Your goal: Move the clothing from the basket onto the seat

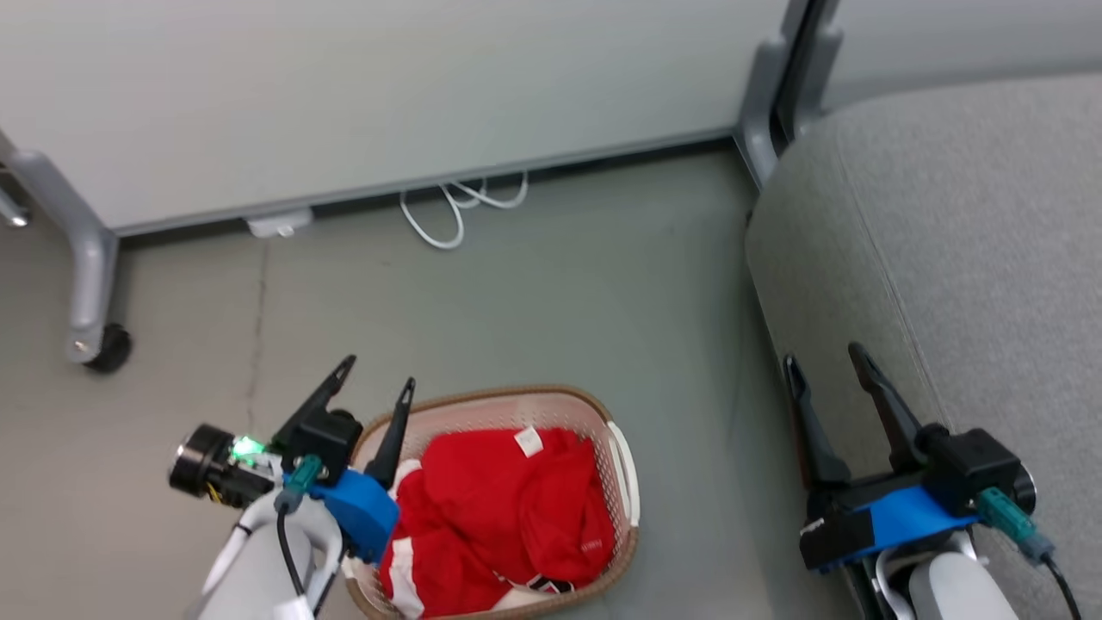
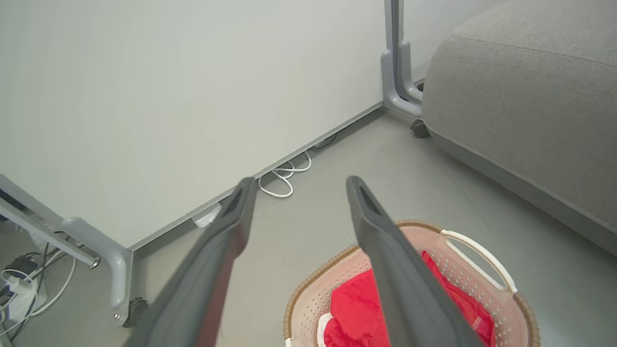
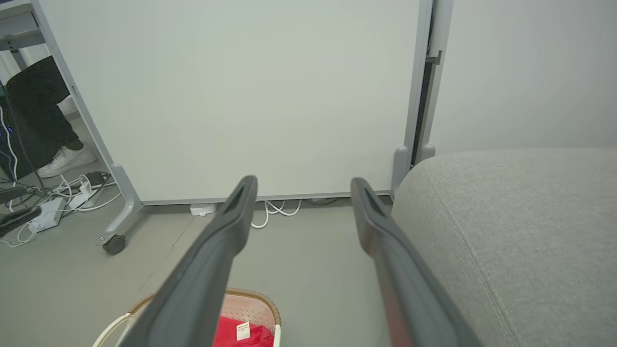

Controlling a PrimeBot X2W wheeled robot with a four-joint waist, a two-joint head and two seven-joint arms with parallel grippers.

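A: What takes up most of the head view?

B: A pale partition panel (image 1: 387,95) runs across the top, standing on grey legs. Below it is the grey floor (image 1: 560,301). The seat (image 1: 973,241) fills the right side from the upper right corner down to the bottom edge. It is grey fabric with a stitched seam and a rounded corner.

A: And the basket?

B: The basket (image 1: 516,393) sits on the floor at the lower centre, well apart from the seat, with floor between them. It has a cream perforated wall, a brown rim and a white handle on its right side.

A: Where is the clothing?

B: The clothing (image 1: 508,508) lies crumpled inside the basket. It is bright red, with white trim at its lower left.

A: The grippers?

B: The left gripper (image 1: 379,372) is at the lower left, with its fingers spread apart and nothing between them. Its inner finger crosses the basket's left rim in the picture. The right gripper (image 1: 823,356) is at the lower right, in front of the seat's edge, and its fingers are likewise wide apart and empty.

A: Smaller things?

B: A white cable (image 1: 448,215) loops at the foot of the panel, upper centre. In the right wrist view a person's white shoe (image 3: 65,160) shows at the left edge. A black caster wheel (image 1: 110,347) sits at the left of the head view. A small white label (image 1: 529,442) lies on top of the red fabric.
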